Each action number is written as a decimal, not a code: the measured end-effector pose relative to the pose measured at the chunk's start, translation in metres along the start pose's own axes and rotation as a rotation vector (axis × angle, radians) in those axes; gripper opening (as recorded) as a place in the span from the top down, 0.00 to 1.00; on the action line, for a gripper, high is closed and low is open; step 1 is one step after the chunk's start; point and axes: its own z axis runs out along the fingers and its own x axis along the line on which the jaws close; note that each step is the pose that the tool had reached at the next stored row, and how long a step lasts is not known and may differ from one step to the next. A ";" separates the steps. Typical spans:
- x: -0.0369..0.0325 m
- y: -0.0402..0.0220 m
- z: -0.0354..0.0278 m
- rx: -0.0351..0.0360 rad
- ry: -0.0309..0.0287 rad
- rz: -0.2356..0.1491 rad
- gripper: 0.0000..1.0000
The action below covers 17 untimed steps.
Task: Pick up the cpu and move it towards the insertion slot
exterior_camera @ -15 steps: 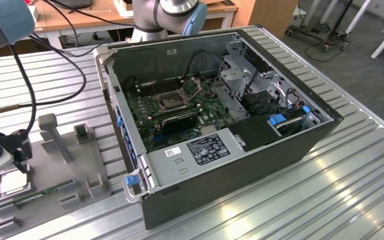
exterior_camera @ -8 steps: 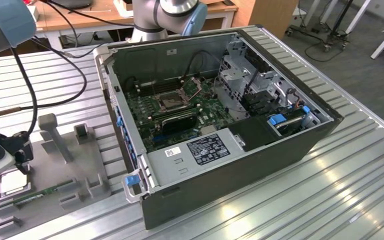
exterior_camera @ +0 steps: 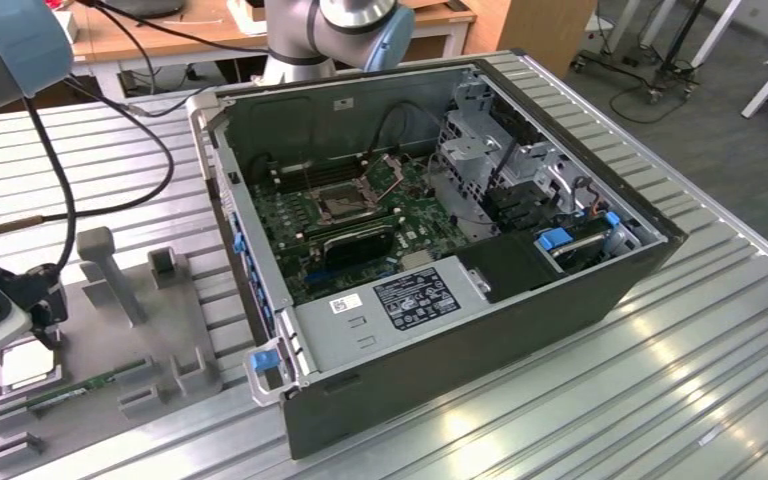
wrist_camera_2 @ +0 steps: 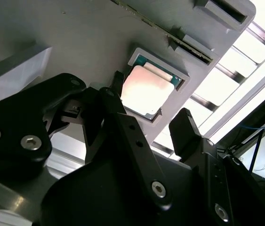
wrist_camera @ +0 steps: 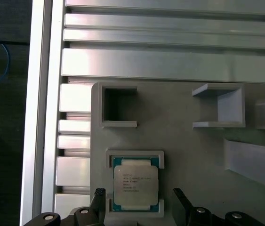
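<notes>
The cpu (wrist_camera: pixel 135 183) lies flat in a square pocket of the grey holder plate (wrist_camera: pixel 184 141), silvery top up with a green rim. My gripper (wrist_camera: pixel 138 193) hangs just above it and is open, one black finger (wrist_camera: pixel 99 194) on each side of the chip and apart from it. The second wrist view has the same cpu (wrist_camera_2: pixel 147 90) between the spread fingers (wrist_camera_2: pixel 185 126). In the exterior view my gripper (exterior_camera: pixel 40 338) is at the exterior view's left, over the cpu (exterior_camera: pixel 27 376). The insertion slot (exterior_camera: pixel 337 202) sits on the motherboard inside the open computer case.
The open computer case (exterior_camera: pixel 491 330) stands in the middle of the ribbed metal table (exterior_camera: pixel 678 400). The holder plate (exterior_camera: pixel 184 350) carries upright posts (exterior_camera: pixel 107 275) and a green memory stick (exterior_camera: pixel 84 388). A black cable (exterior_camera: pixel 64 180) runs along the arm.
</notes>
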 end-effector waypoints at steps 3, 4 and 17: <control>0.0000 0.0000 0.0009 0.0001 0.0002 0.000 0.34; 0.0000 -0.0001 0.0009 0.0001 0.0002 0.000 0.34; 0.0000 -0.0003 0.0087 0.0000 0.0000 0.000 0.34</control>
